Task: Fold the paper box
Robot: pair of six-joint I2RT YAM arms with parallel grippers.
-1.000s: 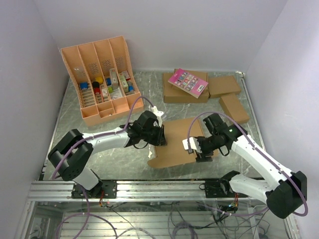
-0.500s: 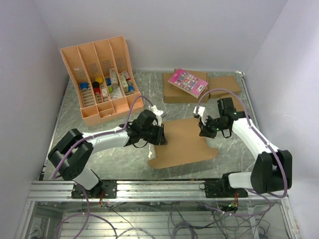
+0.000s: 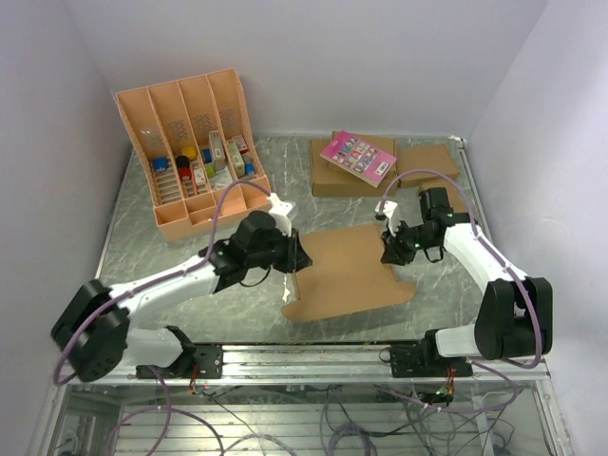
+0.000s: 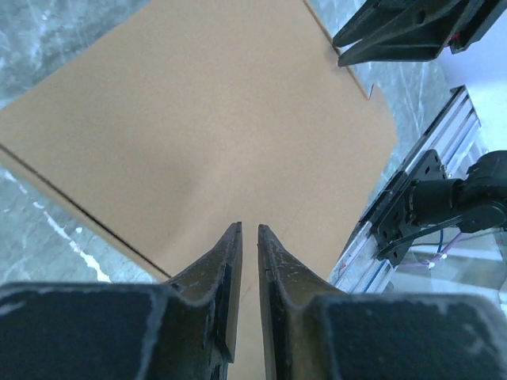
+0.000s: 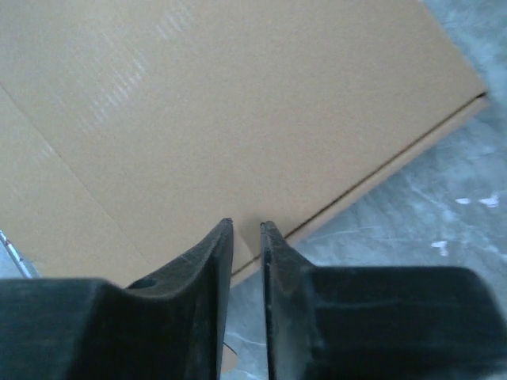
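Observation:
The paper box (image 3: 347, 271) lies flat in the middle of the marble table, a plain brown cardboard sheet with a rounded tab at its near right. My left gripper (image 3: 294, 256) sits at the box's left edge. In the left wrist view its fingers (image 4: 248, 228) are all but shut, a thin slit between them, with the box (image 4: 198, 119) beneath and nothing held. My right gripper (image 3: 388, 249) is at the box's right edge. In the right wrist view it (image 5: 245, 224) hovers over the box (image 5: 198, 103) at its edge, almost shut and empty.
An orange-tan compartment tray (image 3: 190, 142) with small items stands at the back left. Three smaller brown boxes (image 3: 427, 163) lie at the back right, one carrying a pink card (image 3: 358, 157). An aluminium rail (image 3: 304, 361) runs along the near edge.
My right gripper left the box's near right part, moved to its far right edge and closed. My left arm swung its forearm lower and leftward while its gripper stayed at the box's left edge.

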